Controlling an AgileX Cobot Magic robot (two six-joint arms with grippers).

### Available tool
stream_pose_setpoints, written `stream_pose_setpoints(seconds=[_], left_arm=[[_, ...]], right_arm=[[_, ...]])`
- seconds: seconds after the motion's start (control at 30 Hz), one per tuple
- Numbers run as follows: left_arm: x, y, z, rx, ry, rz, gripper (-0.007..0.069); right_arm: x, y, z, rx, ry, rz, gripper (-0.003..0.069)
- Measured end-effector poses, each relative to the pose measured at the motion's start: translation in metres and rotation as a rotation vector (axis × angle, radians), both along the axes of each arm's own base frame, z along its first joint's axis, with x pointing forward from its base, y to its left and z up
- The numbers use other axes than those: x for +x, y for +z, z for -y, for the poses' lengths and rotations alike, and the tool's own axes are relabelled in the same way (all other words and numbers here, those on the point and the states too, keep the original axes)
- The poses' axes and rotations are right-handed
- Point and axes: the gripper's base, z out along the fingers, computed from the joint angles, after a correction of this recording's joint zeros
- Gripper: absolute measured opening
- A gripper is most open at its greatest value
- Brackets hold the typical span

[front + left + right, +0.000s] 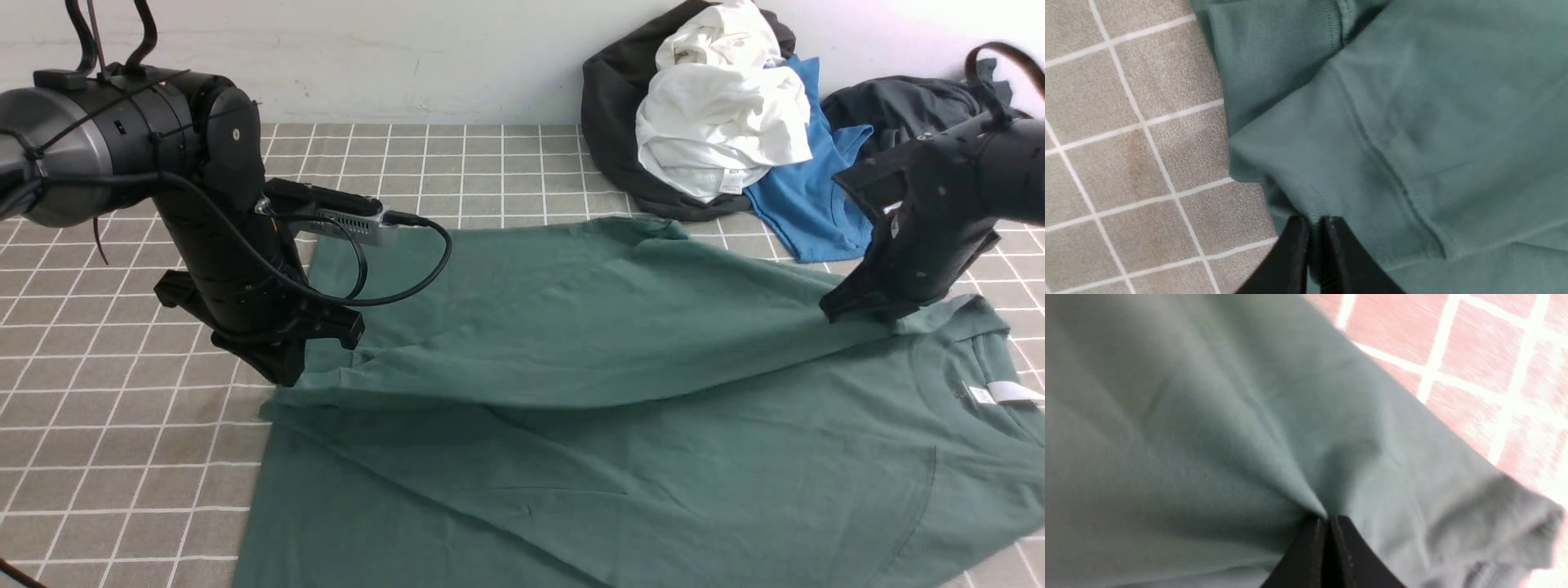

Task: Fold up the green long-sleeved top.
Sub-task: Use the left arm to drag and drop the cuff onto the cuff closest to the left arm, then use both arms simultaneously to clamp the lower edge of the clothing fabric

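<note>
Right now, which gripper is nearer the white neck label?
Right. The right gripper pinches the green long-sleeved top near the white neck label; the left gripper holds its far end.

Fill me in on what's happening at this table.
Two robot arms are folding the green long-sleeved top on the checked tablecloth. The left gripper is shut on fabric at the top's end on the robot's left. The right gripper is shut on fabric at the collar end, near the white neck label. Between them, a long flap of the top is held over the rest of it. A pile of other clothes lies by the wall, untouched.
</note>
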Motion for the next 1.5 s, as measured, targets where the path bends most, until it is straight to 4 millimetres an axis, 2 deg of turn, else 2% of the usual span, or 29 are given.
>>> stream_pose_setpoints(seconds=[0.1,0.27,0.4,0.43,0.5,0.53,0.63,0.73,0.8,0.83,0.87,0.9,0.93,0.97,1.0,1.03,1.1,1.13,1.17,1.2,1.3,1.33,1.4,1.47,1.5], left_arm=[[0.000,0.000,0.000,0.000,-0.001,-0.001,0.0025],[-0.002,0.000,0.000,0.008,-0.031,-0.024,0.0078],[-0.006,0.000,-0.001,0.016,-0.043,-0.066,0.0198],[-0.007,0.000,-0.001,0.016,-0.044,-0.067,0.0204],[-0.008,0.005,-0.002,0.015,-0.045,-0.061,0.0283],[-0.009,0.005,-0.002,0.015,-0.045,-0.060,0.0294],[-0.011,0.014,0.000,-0.011,-0.038,-0.032,0.0346],[-0.011,0.017,0.003,-0.045,-0.047,-0.015,0.0349],[-0.010,0.018,0.005,-0.069,-0.057,0.010,0.0342],[-0.012,0.020,0.008,-0.093,-0.086,0.042,0.0323],[-0.014,0.020,0.010,-0.101,-0.101,0.050,0.0311],[-0.021,0.022,0.014,-0.115,-0.132,0.067,0.0293],[-0.022,0.022,0.014,-0.117,-0.137,0.070,0.0286],[-0.030,0.026,0.018,-0.128,-0.165,0.093,0.0270],[-0.049,0.028,0.027,-0.146,-0.217,0.124,0.0242],[-0.054,0.030,0.029,-0.150,-0.234,0.142,0.0230],[-0.098,0.039,0.041,-0.156,-0.375,0.189,0.0198],[-0.110,0.036,0.043,-0.151,-0.415,0.178,0.0193],[-0.129,0.032,0.043,-0.137,-0.473,0.160,0.0192],[-0.139,0.030,0.042,-0.127,-0.498,0.149,0.0193],[-0.171,0.002,0.033,-0.027,-0.608,0.032,0.0254],[-0.175,-0.003,0.030,-0.003,-0.627,0.012,0.0275],[-0.183,-0.013,0.028,0.050,-0.677,-0.018,0.0372],[-0.185,-0.018,0.027,0.096,-0.728,-0.026,0.0459],[-0.186,-0.019,0.028,0.096,-0.734,-0.026,0.0476]], right_arm=[[-0.001,0.000,0.007,0.006,-0.022,-0.017,-0.0007],[-0.002,-0.002,0.003,0.068,-0.027,-0.036,0.0013],[-0.005,-0.003,-0.003,0.126,-0.014,-0.069,0.0106],[-0.005,-0.002,-0.003,0.129,-0.014,-0.068,0.0112],[-0.007,0.003,-0.004,0.156,-0.023,-0.061,0.0175],[-0.007,0.005,-0.004,0.158,-0.024,-0.057,0.0178],[-0.011,0.026,-0.006,0.183,-0.030,-0.013,0.0211],[-0.017,0.050,-0.006,0.209,-0.033,0.040,0.0209],[-0.021,0.065,-0.007,0.229,-0.035,0.073,0.0197],[-0.029,0.083,-0.008,0.254,-0.034,0.100,0.0175],[-0.032,0.090,-0.009,0.266,-0.033,0.105,0.0160],[-0.044,0.108,-0.010,0.291,-0.022,0.107,0.0127],[-0.045,0.110,-0.011,0.293,-0.016,0.106,0.0123],[-0.053,0.121,-0.012,0.315,-0.005,0.103,0.0102],[-0.070,0.140,-0.015,0.351,0.020,0.098,0.0062],[-0.076,0.149,-0.015,0.364,0.029,0.111,0.0052],[-0.112,0.177,-0.022,0.465,0.088,0.150,0.0004],[-0.123,0.185,-0.023,0.489,0.104,0.171,-0.0002],[-0.137,0.186,-0.026,0.531,0.131,0.178,-0.0008],[-0.147,0.187,-0.027,0.545,0.152,0.186,-0.0010],[-0.176,0.178,-0.037,0.602,0.246,0.242,-0.0013],[-0.179,0.172,-0.040,0.604,0.270,0.255,-0.0013],[-0.185,0.157,-0.053,0.602,0.349,0.268,-0.0013],[-0.189,0.148,-0.067,0.596,0.416,0.257,-0.0013],[-0.191,0.147,-0.070,0.596,0.432,0.252,-0.0013]])
